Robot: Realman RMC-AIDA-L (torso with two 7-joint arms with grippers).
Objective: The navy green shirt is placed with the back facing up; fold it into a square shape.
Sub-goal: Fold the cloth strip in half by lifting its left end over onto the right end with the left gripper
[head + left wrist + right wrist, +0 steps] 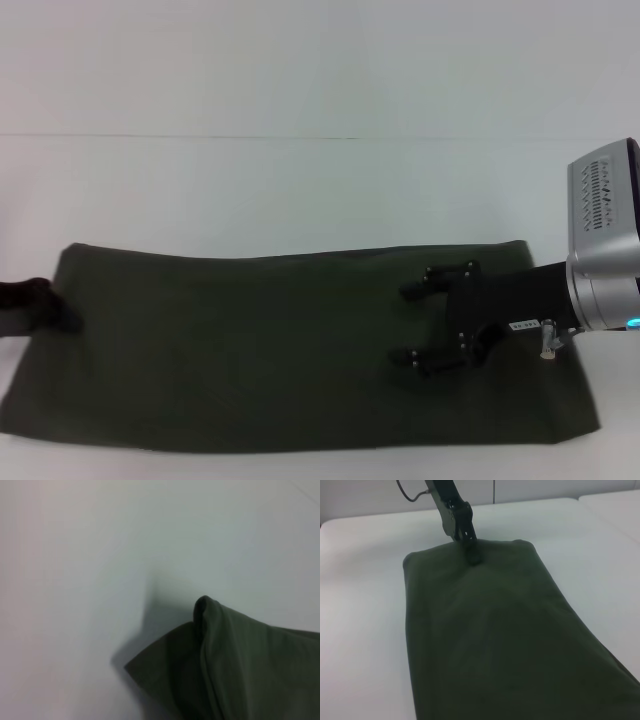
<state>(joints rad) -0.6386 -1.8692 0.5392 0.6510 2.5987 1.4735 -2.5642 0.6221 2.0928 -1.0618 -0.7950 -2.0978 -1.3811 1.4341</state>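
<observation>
The navy green shirt (pixel 260 350) lies plain side up on the white table (pixel 300 190) as a long dark olive band running left to right. My right gripper (pixel 414 320) hovers open over its right part, with one fingertip (pixel 410 290) toward the far edge and the other nearer me, and nothing between them. My left gripper (pixel 35 300) sits at the band's left end. In the right wrist view the left gripper (pixel 472 555) shows as a single dark tip, shut on the shirt (pixel 490 630). The left wrist view shows that end of the shirt (pixel 240 660) raised into a small peak.
The white table (pixel 360 605) stretches out around the cloth, with a seam line (pixel 300 137) across its far part. The left arm (pixel 452 510) reaches in over the left end of the shirt.
</observation>
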